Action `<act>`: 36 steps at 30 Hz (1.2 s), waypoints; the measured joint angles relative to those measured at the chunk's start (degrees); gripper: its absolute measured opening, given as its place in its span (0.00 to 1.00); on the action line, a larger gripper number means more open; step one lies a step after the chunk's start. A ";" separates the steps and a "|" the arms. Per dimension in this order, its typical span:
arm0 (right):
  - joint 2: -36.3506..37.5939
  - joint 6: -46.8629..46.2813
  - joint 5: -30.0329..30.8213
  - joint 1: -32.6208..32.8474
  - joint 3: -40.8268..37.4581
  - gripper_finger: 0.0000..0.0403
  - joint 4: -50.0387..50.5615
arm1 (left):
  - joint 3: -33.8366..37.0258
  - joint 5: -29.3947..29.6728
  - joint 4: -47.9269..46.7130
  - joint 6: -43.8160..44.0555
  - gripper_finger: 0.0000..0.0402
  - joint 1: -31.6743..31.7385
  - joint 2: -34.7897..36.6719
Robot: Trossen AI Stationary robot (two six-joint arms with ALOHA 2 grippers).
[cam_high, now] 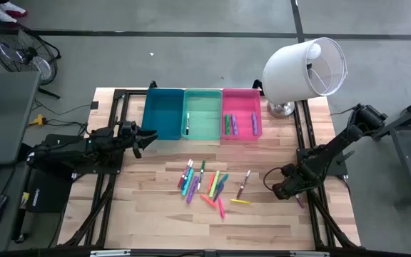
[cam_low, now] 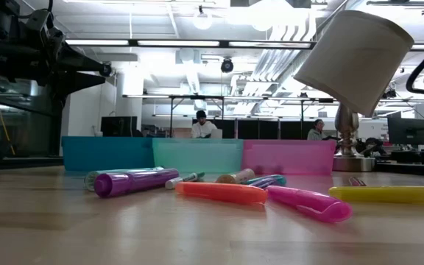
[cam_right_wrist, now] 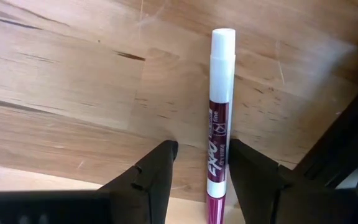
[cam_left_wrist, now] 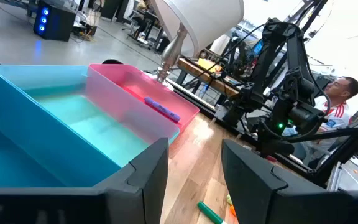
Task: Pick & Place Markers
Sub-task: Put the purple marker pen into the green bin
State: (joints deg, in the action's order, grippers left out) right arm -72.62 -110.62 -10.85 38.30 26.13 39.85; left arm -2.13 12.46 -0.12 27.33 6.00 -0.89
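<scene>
Several markers (cam_high: 205, 184) lie loosely piled on the wooden table's middle, seen close in the low view (cam_low: 223, 192). One marker lies in the mint green bin (cam_high: 201, 114) and a few in the pink bin (cam_high: 242, 113). The blue bin (cam_high: 163, 113) holds none that I can see. My right gripper (cam_right_wrist: 201, 163) is open and low over the table's right side. A maroon-and-white marker (cam_right_wrist: 219, 112) lies flat between its fingers, near the right frame rail (cam_high: 300, 202). My left gripper (cam_left_wrist: 194, 163) is open and hovers beside the blue bin's (cam_left_wrist: 36, 143) left near corner. My right gripper comes down from above with its fingers along the maroon marker. The marker's barrel (cam_right_wrist: 218, 165) lies on the table close against one finger (cam_right_wrist: 247, 171). I cannot tell whether that finger touches it. The other finger stands apart from it.
A white lamp (cam_high: 305, 68) stands at the far right corner beside the pink bin, its shade tipped over the table. Dark frame rails (cam_high: 307, 153) run along both sides of the table. Bare wood lies near the front edge (cam_high: 191, 228). People sit in the room behind.
</scene>
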 joint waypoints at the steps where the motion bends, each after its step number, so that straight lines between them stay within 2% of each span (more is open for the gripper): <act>1: -0.02 0.08 0.00 0.00 0.00 0.34 0.14 | -0.02 -0.02 0.00 -0.02 0.37 0.00 0.02; 7: -0.01 0.32 0.42 0.44 0.07 0.26 0.83 | 0.00 -0.02 0.00 -0.02 0.37 0.00 0.01; 18: 0.09 1.61 1.52 0.98 0.20 0.05 1.71 | -0.01 -0.02 0.00 0.00 0.37 -0.01 0.01; 27: -0.07 4.35 0.67 -2.51 1.32 0.05 1.04 | -0.02 0.00 0.00 0.00 0.37 -0.01 0.02; 31: -0.24 8.12 6.04 -5.25 4.46 0.05 2.44 | -0.01 -0.02 0.00 0.00 0.37 0.00 0.01; 36: -0.17 10.25 8.05 -9.36 7.93 0.05 2.81 | -0.02 0.00 0.00 -0.02 0.37 -0.02 0.02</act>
State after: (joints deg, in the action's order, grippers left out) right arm -72.79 -100.38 -2.80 28.95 34.06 42.66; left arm -2.15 12.47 -0.12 27.31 5.98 -0.86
